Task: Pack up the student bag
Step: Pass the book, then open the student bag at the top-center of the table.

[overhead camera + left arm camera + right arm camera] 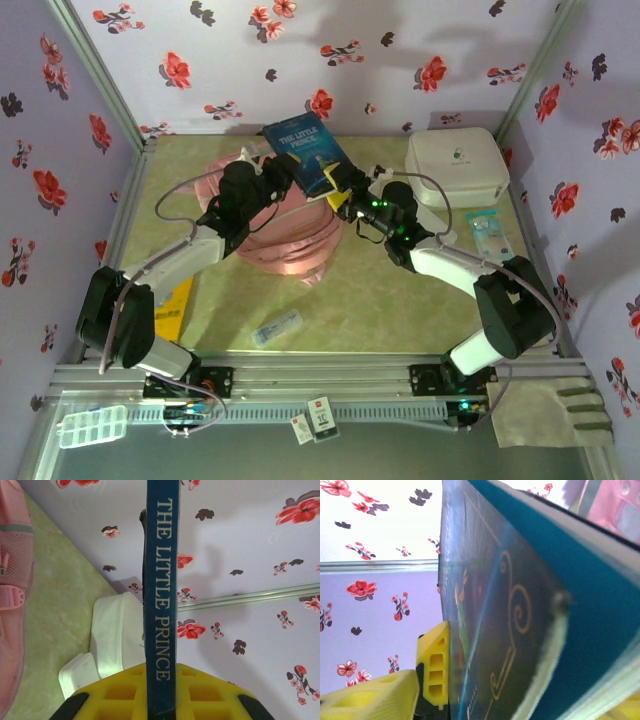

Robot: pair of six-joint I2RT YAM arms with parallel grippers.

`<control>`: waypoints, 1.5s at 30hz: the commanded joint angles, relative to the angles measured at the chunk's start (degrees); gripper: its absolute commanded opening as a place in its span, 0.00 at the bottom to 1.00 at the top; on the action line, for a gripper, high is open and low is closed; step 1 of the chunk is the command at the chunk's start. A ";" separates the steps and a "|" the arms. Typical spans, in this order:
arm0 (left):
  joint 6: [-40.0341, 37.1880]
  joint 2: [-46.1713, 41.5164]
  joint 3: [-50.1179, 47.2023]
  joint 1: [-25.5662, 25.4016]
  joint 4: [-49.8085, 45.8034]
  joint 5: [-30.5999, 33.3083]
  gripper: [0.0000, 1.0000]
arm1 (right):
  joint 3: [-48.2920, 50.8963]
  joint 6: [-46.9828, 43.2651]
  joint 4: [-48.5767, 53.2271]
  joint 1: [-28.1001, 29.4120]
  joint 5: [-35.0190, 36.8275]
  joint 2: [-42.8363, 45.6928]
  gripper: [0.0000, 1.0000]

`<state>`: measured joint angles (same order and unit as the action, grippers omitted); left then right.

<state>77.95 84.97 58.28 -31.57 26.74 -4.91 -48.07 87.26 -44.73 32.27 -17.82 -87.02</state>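
Note:
A blue book, The Little Prince (300,148), is held up in the air over the student bag (295,245), a pink backpack lying at the middle back of the table. My left gripper (285,172) is shut on the book's near left part; its spine (161,580) runs up from between the yellow jaws of that gripper (161,702). My right gripper (341,195) is at the book's lower right corner, open, jaws astride the cover (520,605). One yellow finger (434,670) lies against the cover. A strip of the pink bag (12,580) shows in the left wrist view.
A white rounded hard case (457,165) stands at the back right, with a teal packet (488,235) in front of it. A yellow flat item (175,310) lies by the left arm and a small clear box (277,328) near the front edge.

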 commanded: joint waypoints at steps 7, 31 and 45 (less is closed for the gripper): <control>-1.09 -3.65 -0.14 0.15 4.57 -0.50 0.05 | 2.91 -2.40 -5.20 0.25 6.44 3.31 0.27; -55.70 -12.22 5.57 0.00 -54.10 2.41 1.00 | 8.58 -30.53 28.23 -3.83 19.97 24.29 0.08; -80.91 17.29 30.79 -3.88 -70.47 11.90 0.91 | 11.50 -30.57 30.20 -8.89 18.43 26.83 0.10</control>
<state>5.15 98.08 84.58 -34.57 -36.14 3.31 -36.36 58.43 -10.83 24.05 0.03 -62.43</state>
